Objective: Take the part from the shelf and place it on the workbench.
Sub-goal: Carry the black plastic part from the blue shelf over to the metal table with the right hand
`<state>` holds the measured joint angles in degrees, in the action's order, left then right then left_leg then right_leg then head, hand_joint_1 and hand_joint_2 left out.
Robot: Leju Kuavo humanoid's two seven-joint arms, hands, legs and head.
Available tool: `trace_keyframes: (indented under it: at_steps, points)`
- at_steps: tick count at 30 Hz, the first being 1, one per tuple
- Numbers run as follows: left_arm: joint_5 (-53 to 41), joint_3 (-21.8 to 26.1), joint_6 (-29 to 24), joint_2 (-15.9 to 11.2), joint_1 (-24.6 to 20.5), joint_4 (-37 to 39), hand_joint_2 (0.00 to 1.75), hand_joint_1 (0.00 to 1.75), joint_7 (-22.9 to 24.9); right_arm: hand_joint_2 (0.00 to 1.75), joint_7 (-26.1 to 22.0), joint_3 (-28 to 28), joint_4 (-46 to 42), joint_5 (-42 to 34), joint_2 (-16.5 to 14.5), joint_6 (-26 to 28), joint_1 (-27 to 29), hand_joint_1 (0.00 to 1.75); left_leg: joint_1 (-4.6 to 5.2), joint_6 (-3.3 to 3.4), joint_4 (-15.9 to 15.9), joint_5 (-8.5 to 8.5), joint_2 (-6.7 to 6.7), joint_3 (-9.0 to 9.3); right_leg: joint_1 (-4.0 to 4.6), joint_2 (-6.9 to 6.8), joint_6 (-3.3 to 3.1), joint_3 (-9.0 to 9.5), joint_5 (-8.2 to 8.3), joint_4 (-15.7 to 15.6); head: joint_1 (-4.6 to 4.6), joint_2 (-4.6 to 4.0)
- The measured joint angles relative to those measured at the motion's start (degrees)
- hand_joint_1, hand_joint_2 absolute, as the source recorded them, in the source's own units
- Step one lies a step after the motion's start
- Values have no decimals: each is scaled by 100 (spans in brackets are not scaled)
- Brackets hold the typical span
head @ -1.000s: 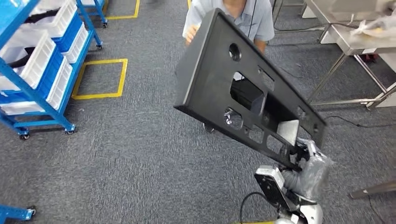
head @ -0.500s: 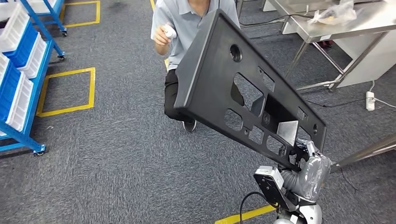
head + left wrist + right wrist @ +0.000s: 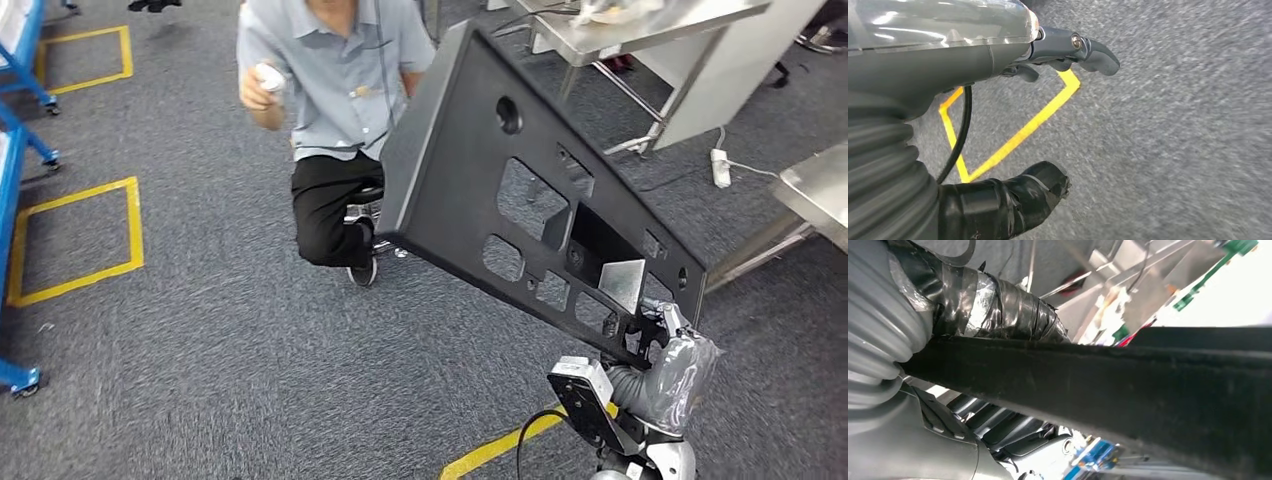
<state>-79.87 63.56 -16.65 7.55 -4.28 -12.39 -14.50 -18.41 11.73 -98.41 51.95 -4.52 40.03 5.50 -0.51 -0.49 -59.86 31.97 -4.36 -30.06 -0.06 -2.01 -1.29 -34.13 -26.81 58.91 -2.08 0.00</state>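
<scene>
The part (image 3: 470,190), a large black panel with several cut-outs, is held up in the air by the right hand (image 3: 655,335) at its lower corner, at about 4 o'clock in the head view. It is tilted, its far end reaching toward 12 o'clock, well clear of the grey carpet floor (image 3: 200,340). In the right wrist view the panel edge (image 3: 1128,385) is clamped between the taped thumb (image 3: 998,302) and the darker fingers (image 3: 998,422) on the other side.

The left hand (image 3: 1013,125) is seen over the carpet; nothing is held, thumb and fingers (image 3: 1083,47) are spread apart.

A person (image 3: 335,90) in a grey shirt is seated behind the panel at 11 o'clock, a small white object (image 3: 268,78) in one raised hand. A steel bench (image 3: 640,25) stands at 1 o'clock, a second bench corner (image 3: 815,195) at 3 o'clock. Yellow floor tape (image 3: 75,230) is marked at 9 o'clock, blue shelf frame (image 3: 15,140) at the edge beside it.
</scene>
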Motion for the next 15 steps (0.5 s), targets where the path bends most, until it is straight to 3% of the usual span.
trace_keyframes:
  at_steps: [2, 3, 4, 5, 7, 9, 11, 13, 15]
  points:
    - [-1, 0, -3, 0, 15, 0, 175, 0, -8, 175, 1, -4, -22, 16, -7, 0, 6, 175, -18, -27, -690, 341, 300, -334, -15, 127, -54, 13, 6, -13, 7, 0]
    - [-1, 0, -3, 1, 23, 0, 175, 0, -8, 175, 1, -4, -23, 19, -10, -1, 10, 175, -20, -37, -1084, 484, 357, -543, -13, 200, -68, 13, 5, -9, 10, 0]
    - [-2, 0, -3, 2, 30, 0, 175, 0, -8, 175, 3, -5, -22, 22, -13, -1, 16, 175, -21, -45, -1357, 533, 376, -704, -12, 281, -73, 16, 3, -3, 11, 0]
    - [-2, 0, -3, 2, 35, 0, 175, 0, -8, 175, 4, -6, -22, 24, -13, -1, 20, 175, -22, -49, -1421, 458, 381, -774, -12, 369, -74, 20, -1, 6, 12, 0]
    - [-1, 0, -4, 1, 38, 0, 175, 0, -8, 175, 8, -11, -21, 27, -12, -1, 25, 175, -32, -43, -929, 30, 441, -625, -20, 536, -60, 32, -15, 36, 12, 0]
    - [0, 0, -10, -1, 43, 0, 175, 0, -11, 175, 15, -25, -23, 26, -11, -1, 23, 175, -56, -20, -243, -297, 689, -365, -22, 677, -14, 4, -44, 100, 10, 0]
    - [-1, 0, -19, -1, 36, 0, 175, 0, -19, 175, 21, -38, -31, 25, -11, -1, 30, 175, -59, 20, 26, -341, 849, -267, -26, 783, 52, -52, -46, 140, 10, 0]
    - [-2, 0, -28, 8, 12, 0, 175, 0, -26, 175, 24, -55, -40, 24, -9, 0, 54, 175, -50, 89, 69, -362, 757, -253, -39, 837, 120, -83, -26, 134, 11, 0]
    - [-2, 0, -40, 22, 8, 0, 175, 0, -28, 175, 28, -78, -49, 24, -7, 1, 69, 175, -62, 174, 126, -396, 628, -226, -26, 621, 177, -161, -150, 309, -1, 0]
